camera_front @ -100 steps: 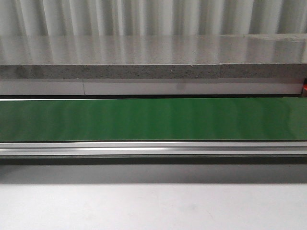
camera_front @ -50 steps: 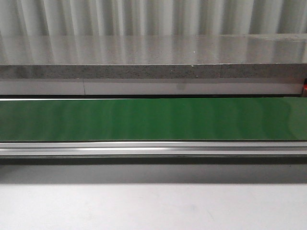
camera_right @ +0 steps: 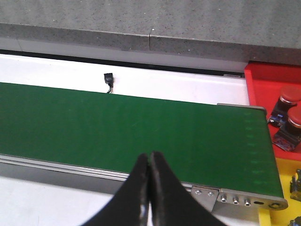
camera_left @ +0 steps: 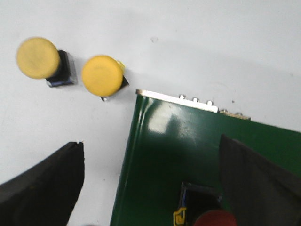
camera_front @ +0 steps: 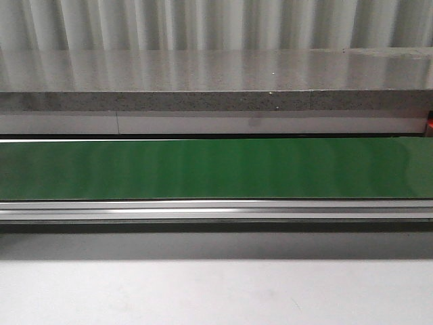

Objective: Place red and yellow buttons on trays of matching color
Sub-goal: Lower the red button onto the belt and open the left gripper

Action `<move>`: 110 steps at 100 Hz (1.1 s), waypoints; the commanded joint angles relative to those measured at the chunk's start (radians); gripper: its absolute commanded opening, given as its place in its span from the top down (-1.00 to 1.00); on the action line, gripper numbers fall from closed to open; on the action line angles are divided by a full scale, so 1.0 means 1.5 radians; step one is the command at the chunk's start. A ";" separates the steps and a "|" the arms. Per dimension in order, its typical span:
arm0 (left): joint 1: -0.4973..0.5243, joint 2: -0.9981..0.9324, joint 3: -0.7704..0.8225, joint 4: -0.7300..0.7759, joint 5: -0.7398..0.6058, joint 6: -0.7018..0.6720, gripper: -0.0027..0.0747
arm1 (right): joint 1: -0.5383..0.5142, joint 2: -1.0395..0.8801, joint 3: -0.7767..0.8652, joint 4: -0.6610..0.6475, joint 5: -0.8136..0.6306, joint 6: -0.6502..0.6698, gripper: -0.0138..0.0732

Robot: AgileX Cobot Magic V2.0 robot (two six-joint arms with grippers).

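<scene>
Your left gripper (camera_left: 150, 188) is wide open, its dark matte foam-like pads (camera_left: 44, 186) splayed well apart with nothing held. Between them sits a red button (camera_left: 214, 220), domed cap on a black square base, resting on the glossy green belt (camera_left: 160, 155) near its end. Past the belt's metal end bar, two yellow buttons (camera_left: 101, 75) stand on the smooth white counter (camera_left: 211, 42): round flat-domed caps on dark square bases, close beside each other but apart; the farther one (camera_left: 38, 58) is slightly blurred.

Your right gripper (camera_right: 150, 165) is closed, black tapered fingers pressed together tip to tip, holding nothing, above the belt's near edge. By the belt's other end you have a red tray (camera_right: 263, 77) with two red buttons (camera_right: 288, 96) in it, mushroom caps on dark bases. A yellow tray (camera_right: 284, 169) sits just beside it.

Front view shows only the matte green belt, its brushed aluminium rail (camera_front: 216, 210) and a speckled stone ledge (camera_front: 216, 100).
</scene>
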 commanded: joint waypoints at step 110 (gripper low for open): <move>0.129 0.256 -0.237 -0.006 0.026 -0.323 -0.48 | 0.001 0.004 -0.017 0.006 -0.042 -0.007 0.84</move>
